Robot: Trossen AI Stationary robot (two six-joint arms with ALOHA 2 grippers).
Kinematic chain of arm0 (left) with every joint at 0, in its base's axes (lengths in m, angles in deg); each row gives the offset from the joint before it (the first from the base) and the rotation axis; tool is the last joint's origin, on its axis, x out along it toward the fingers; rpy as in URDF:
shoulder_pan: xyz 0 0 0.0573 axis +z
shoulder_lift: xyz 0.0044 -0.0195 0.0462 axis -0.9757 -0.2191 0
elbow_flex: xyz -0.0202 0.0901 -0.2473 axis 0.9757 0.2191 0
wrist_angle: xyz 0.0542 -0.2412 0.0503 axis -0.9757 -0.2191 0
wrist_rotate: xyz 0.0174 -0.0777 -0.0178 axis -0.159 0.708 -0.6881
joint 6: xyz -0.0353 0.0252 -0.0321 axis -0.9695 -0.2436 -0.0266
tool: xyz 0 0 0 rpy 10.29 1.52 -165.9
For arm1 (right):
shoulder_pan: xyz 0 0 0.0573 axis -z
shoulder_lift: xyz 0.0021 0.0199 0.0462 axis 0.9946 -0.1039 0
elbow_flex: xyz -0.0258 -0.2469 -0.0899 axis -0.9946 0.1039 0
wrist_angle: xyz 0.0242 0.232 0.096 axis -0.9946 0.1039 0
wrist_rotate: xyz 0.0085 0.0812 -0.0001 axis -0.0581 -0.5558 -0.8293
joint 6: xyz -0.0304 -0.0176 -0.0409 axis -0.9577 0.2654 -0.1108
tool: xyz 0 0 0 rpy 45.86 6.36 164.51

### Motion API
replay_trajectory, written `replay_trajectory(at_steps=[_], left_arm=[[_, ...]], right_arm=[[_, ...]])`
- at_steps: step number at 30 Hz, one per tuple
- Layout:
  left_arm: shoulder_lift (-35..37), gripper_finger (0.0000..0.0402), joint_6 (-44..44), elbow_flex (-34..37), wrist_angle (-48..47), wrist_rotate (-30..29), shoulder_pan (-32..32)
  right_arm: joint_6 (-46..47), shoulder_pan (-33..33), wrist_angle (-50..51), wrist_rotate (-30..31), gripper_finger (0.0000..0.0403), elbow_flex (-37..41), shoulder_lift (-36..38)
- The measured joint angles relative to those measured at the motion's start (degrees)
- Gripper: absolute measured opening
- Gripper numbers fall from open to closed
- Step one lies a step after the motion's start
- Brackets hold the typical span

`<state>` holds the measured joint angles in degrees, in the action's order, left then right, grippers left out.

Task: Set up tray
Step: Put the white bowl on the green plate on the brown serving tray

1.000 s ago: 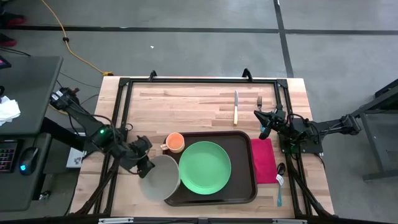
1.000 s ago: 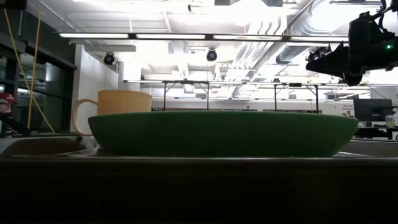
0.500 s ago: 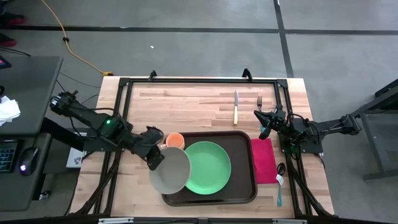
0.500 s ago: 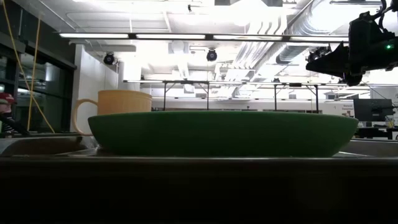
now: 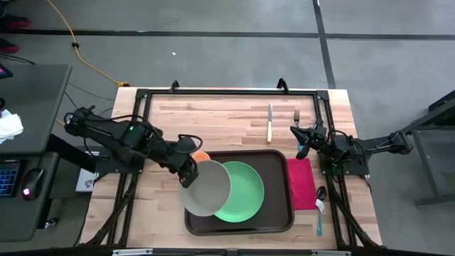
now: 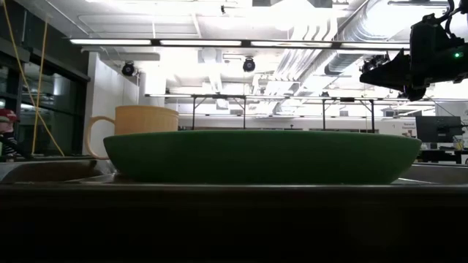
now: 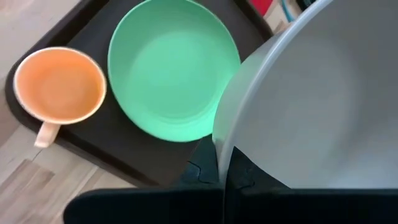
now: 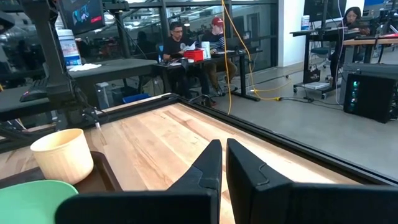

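The dark brown tray (image 5: 277,213) lies on the table's near middle. On it rest a round green plate (image 5: 245,190) and an orange cup (image 5: 201,156), whose far part alone shows. My left gripper (image 5: 188,173) is shut on a grey bowl (image 5: 207,188), above the tray's left side and overlapping the plate's left part. In the left wrist view the bowl (image 7: 311,106) fills the picture's right, with the plate (image 7: 168,68) and cup (image 7: 59,84) beyond it. My right gripper (image 5: 300,151) is shut, in the air past the tray's far right corner. My left gripper pinches the grey bowl by its rim (image 7: 219,155), on the side toward the table's left. One finger (image 7: 200,169) lies on each face of the wall. The fingers come from the left, slanting down. The bowl is lifted over the tray and the plate's left edge.
A red napkin (image 5: 300,183) lies right of the tray, with a spoon (image 5: 320,203) beside it. A knife (image 5: 270,122) and a fork (image 5: 296,117) lie toward the far edge. A black frame (image 5: 227,91) runs around the table. People sit in the room beyond.
My left gripper has carried the grey bowl toward the table's right and a little toward its far edge. The bowl began beside the tray's near left corner and now hangs over the tray's left side and the plate's left part. The right arm has kept still.
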<state>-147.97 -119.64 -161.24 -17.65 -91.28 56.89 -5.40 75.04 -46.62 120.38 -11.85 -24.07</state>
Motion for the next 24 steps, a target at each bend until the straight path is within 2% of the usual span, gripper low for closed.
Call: replay_trajectory(at_steps=[24], left_arm=[[-2.1, 0.0016, 0.0, -1.8, -0.1, 0.2, 0.0]], right_arm=[[0.0, 0.0, 0.0, 0.0, 0.0000, 0.0, 0.0]])
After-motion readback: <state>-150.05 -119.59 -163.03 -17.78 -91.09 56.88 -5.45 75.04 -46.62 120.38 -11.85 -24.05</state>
